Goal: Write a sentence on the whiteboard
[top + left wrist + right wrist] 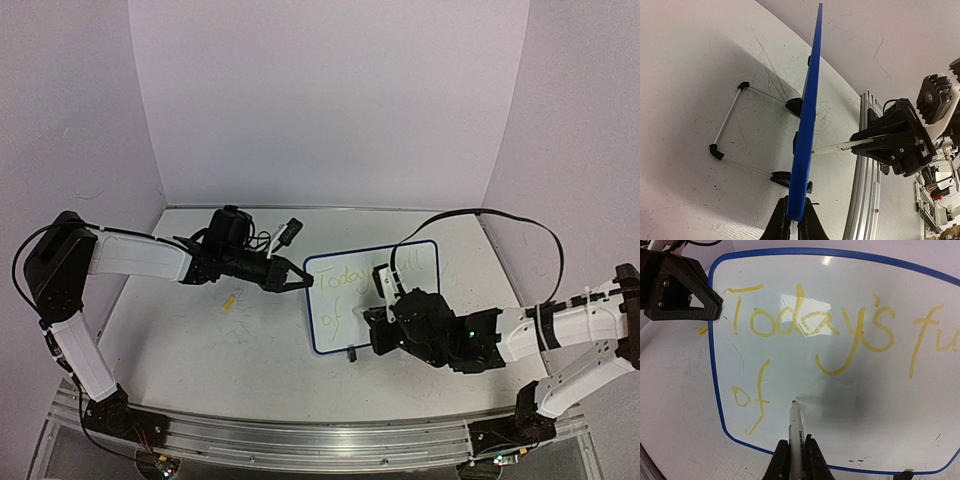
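Two robot arms work on one whiteboard (pixel 865 415), which stands upright near the middle of the table (pixel 200 340).

The left gripper (pixel 795 220) is closed narrowly on the board's left edge, one finger on each face of the blue frame.

The right gripper (pixel 796 455) is clamped around one marker (pixel 795 430). The marker points away from the wrist, and its tip meets the white surface just right of the word "of".

The sentence (pixel 810 325) is in pale yellow handwriting on two lines. The top line reads "Today's", then "fu", cut off by the edge of the right wrist view. The lower line holds only "of".

From the left wrist, the board shows edge-on, with a thin wire stand (pixel 730 117) behind it.

One small yellow piece (pixel 230 300) lies on the table left of the board; what it is cannot be told.
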Motion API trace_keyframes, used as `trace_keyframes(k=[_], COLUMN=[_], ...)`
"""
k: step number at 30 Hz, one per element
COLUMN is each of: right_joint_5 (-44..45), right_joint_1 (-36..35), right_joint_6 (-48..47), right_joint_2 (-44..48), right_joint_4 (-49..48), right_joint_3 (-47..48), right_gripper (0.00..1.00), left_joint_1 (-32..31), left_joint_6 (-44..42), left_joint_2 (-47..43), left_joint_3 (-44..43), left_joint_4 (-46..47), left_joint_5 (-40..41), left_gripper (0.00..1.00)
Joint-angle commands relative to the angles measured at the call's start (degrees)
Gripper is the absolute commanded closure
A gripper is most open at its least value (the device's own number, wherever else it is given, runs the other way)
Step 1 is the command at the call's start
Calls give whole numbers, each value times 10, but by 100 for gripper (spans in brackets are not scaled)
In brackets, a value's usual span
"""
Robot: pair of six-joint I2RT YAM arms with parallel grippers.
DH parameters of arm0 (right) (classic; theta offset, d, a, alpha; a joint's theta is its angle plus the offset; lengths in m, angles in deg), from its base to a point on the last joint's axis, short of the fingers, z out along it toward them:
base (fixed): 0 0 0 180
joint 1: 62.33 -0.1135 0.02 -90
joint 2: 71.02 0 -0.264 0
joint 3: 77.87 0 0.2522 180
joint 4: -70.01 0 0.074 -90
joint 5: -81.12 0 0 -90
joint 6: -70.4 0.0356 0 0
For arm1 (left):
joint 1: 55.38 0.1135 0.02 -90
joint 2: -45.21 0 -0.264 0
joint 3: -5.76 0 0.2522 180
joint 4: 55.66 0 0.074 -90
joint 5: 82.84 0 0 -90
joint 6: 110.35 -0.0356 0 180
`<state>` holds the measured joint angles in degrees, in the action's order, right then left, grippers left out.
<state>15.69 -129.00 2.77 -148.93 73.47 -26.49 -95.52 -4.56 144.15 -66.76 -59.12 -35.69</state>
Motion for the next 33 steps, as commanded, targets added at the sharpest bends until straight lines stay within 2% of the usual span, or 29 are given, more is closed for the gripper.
trace_keyframes(k=[1,18,33], right_joint_5=[29,57,14], right_joint_1=[-1,-2,-2], right_joint_6=[7,7,34], right_joint_2=[-12,-25,-29], right_joint_4=[-21,-26,-7], right_joint_3=[24,33,1], right_gripper=[100,100,100], left_joint_1=[-6,-6,-6], left_joint_6=[-17,-18,-19], left_joint_2=[-8,-14,-13], left_joint_3=[-14,-13,-13], left_joint_4=[-19,-19,-20], left_joint_5=[19,20,20], left_gripper=[100,100,100])
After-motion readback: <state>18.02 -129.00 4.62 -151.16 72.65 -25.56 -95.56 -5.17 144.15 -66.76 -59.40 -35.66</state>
